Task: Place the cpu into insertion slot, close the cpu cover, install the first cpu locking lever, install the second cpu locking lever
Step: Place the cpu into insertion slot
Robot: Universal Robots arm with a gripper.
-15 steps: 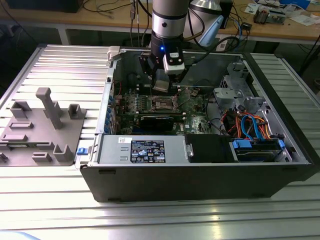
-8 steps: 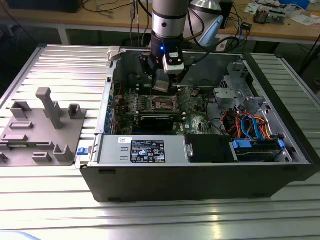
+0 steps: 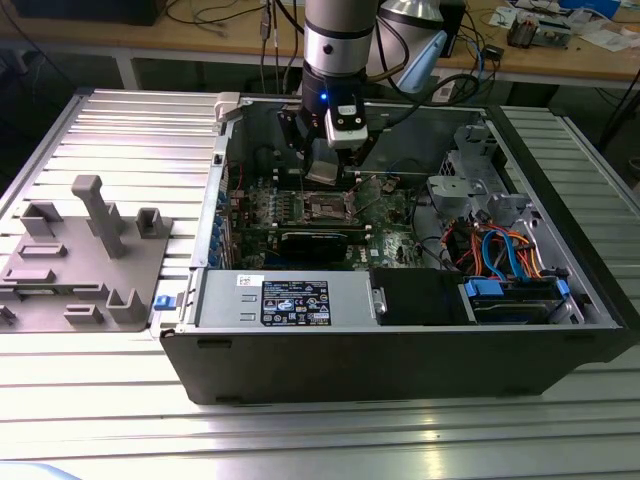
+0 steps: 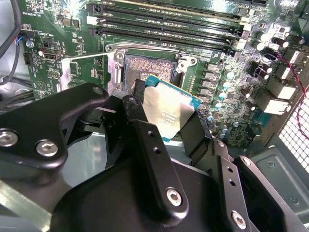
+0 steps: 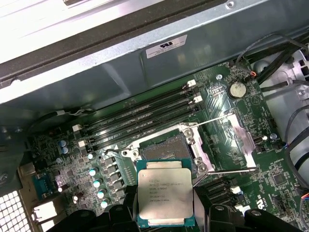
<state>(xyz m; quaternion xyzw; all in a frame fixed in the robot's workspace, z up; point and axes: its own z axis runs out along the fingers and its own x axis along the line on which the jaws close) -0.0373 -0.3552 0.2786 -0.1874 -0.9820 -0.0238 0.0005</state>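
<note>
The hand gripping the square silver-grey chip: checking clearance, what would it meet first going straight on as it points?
Likely the open square metal-rimmed socket in the green circuit board; the hand holds the flat silver-grey chip near it, nothing between, though depth is unclear.

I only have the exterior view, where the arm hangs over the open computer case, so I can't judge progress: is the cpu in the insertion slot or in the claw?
Observer: In both wrist views the claw grips the cpu by two opposite edges; it is not seated.
Operator: What does the insertion slot look like?
Observer: The insertion slot is empty, its contact field exposed.
Operator: And the cover?
Observer: The cpu cover lies swung open beside the slot.
</note>
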